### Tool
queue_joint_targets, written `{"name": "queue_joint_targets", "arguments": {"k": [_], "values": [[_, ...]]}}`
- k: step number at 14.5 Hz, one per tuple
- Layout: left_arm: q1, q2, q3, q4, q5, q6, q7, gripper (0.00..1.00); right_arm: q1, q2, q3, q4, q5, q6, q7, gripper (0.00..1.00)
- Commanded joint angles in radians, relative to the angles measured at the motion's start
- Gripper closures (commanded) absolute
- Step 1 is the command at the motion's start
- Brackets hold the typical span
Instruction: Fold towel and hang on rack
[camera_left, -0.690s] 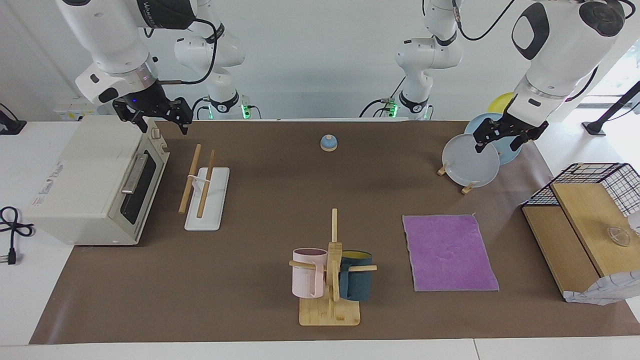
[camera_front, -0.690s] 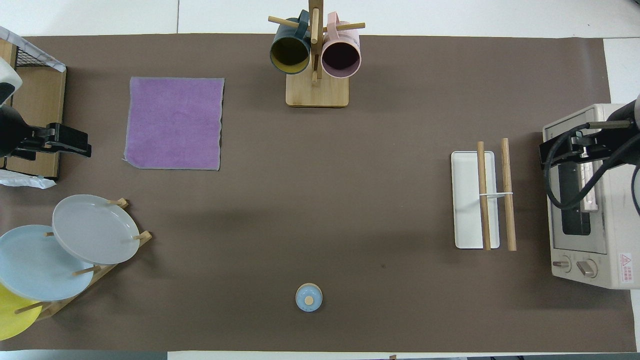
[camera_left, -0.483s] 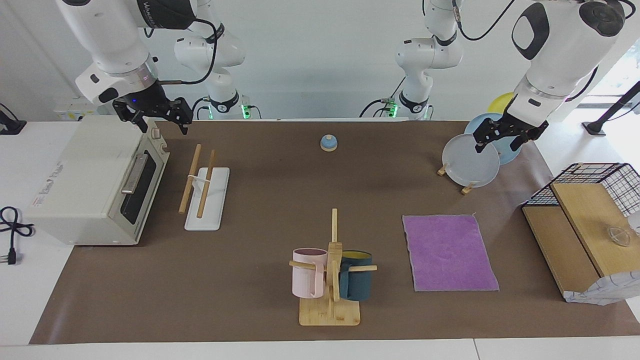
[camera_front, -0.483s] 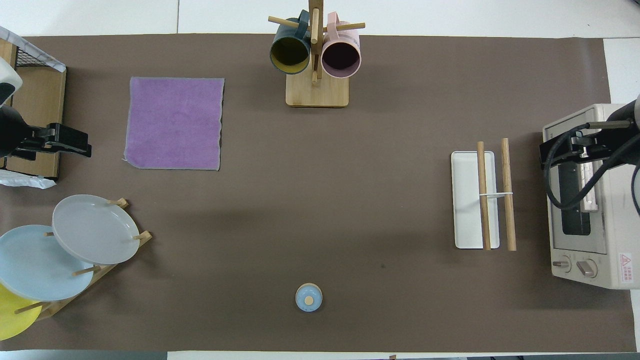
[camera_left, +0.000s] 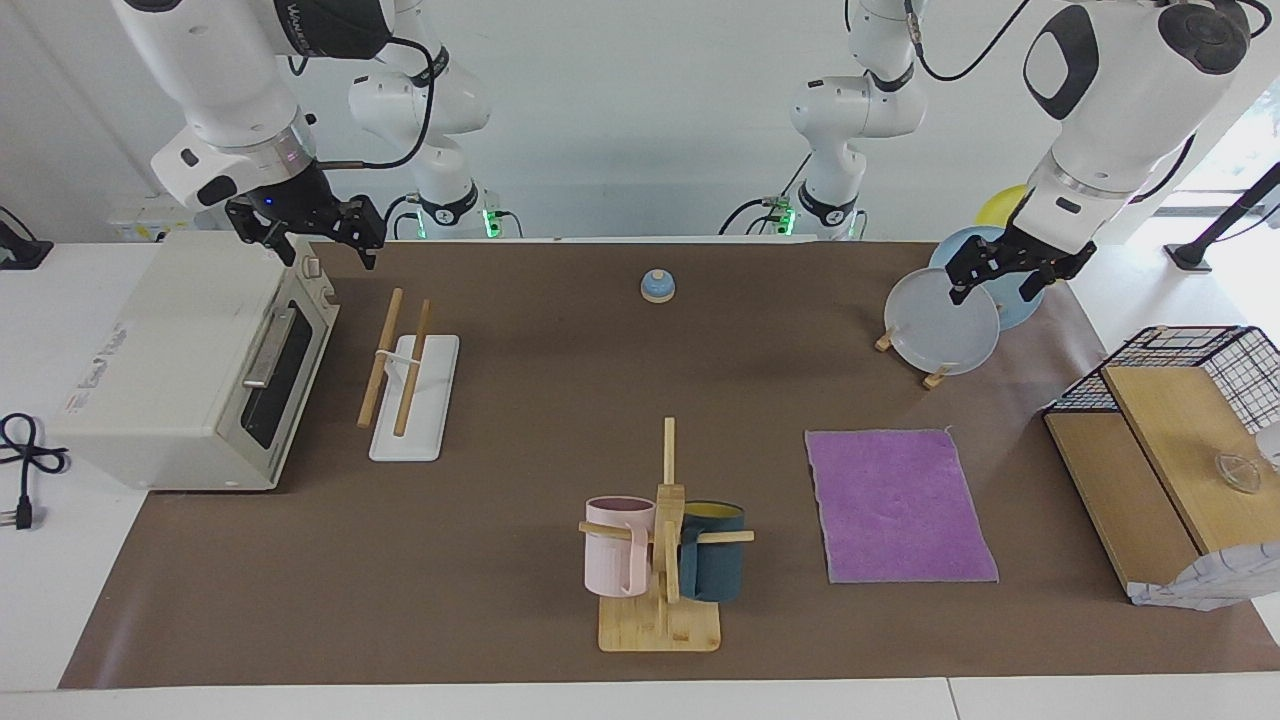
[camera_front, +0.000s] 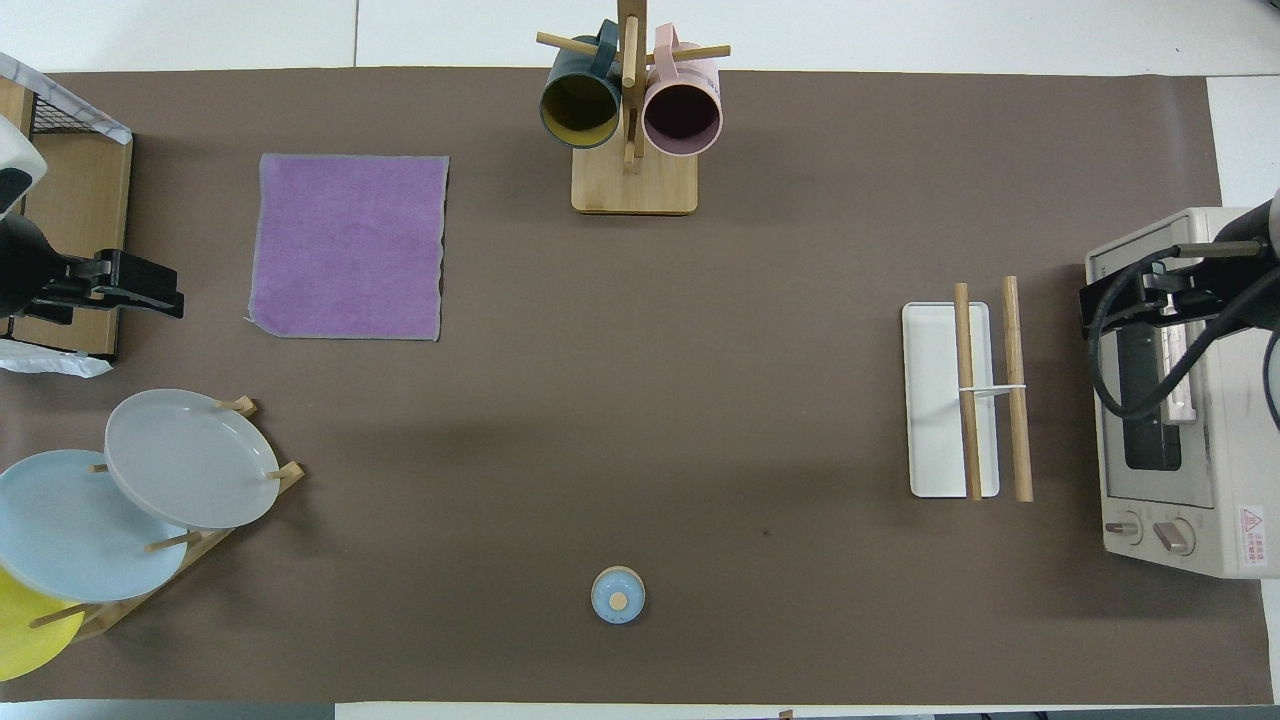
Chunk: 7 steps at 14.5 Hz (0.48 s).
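The purple towel (camera_left: 900, 505) (camera_front: 347, 245) lies flat and unfolded on the brown mat, toward the left arm's end of the table. The rack (camera_left: 425, 400) (camera_front: 935, 400), a white base carrying two parallel wooden rods, stands toward the right arm's end, beside the toaster oven. My left gripper (camera_left: 995, 285) (camera_front: 150, 285) hangs open and empty near the plate stand. My right gripper (camera_left: 315, 245) (camera_front: 1100, 300) hangs open and empty over the toaster oven's corner, close to the rack. Neither gripper touches the towel or the rack.
A bamboo mug tree (camera_left: 665, 540) with a pink and a dark-blue mug stands beside the towel, mid-table. Plates lean in a wooden stand (camera_left: 940, 325). A white toaster oven (camera_left: 190, 360), a small blue knob-topped object (camera_left: 657, 286) and a wire basket with wooden boards (camera_left: 1170, 430) are also here.
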Motion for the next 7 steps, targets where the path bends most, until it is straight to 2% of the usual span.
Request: {"name": "queue_joint_targets", "arguments": {"k": [1,5,7], "values": [[0.004,-0.039,0.002,-0.058,0.01,0.007,0.001,0.0,-0.019,-0.022,0.009,-0.027,0.021,0.012,-0.019,0.0],[0.042,-0.079,0.013,-0.232,0.008,0.182,0.0,0.0,-0.019,-0.022,0.009,-0.027,0.021,0.012,-0.019,0.0],[0.062,-0.057,0.013,-0.308,0.008,0.28,0.005,0.0,-0.019,-0.022,0.01,-0.027,0.021,0.012,-0.019,0.0]]}}
